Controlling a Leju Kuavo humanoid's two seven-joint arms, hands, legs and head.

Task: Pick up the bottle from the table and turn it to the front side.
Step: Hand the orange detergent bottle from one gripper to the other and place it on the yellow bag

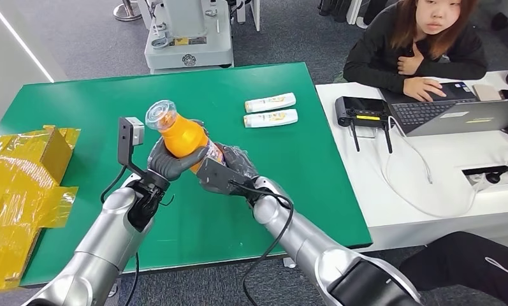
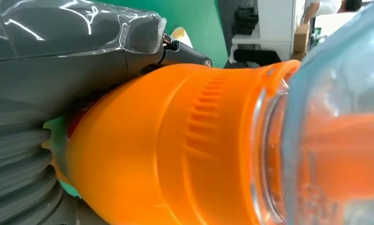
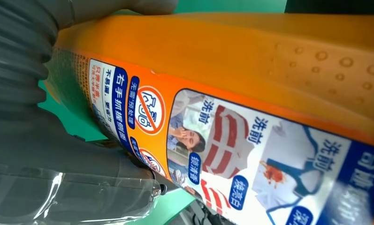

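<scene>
The orange bottle (image 1: 182, 136) is off the green tabletop (image 1: 60, 121), held tilted in the air between both arms with its clear cap (image 1: 160, 115) pointing up and away from the robot. The left robot hand (image 1: 168, 164) wraps its dark fingers around the upper body just below the neck, and the right robot hand (image 1: 229, 167) grips the lower, labelled part; each is closed on the bottle, neither is wide. The right wrist view shows a printed label (image 3: 232, 154) with pictures and warning signs facing that camera, which looks like the back or side panel, so the turn is probably only partly done. To do this step well, one robot hand should carry the weight while the other eases its hold and rolls the bottle about its long axis; if both clamp hard, the plastic will twist or slip instead of turning. The shoulder has ribbed grooves and the body has raised droplet bumps beside the label, so the hold should stay on the flatter labelled part. Keep the bottle over the tabletop, well apart from the two small white bottles (image 1: 271, 110) lying farther back and the yellow wrapped box (image 1: 21, 185) at the left edge, so a slip lands harmlessly.
</scene>
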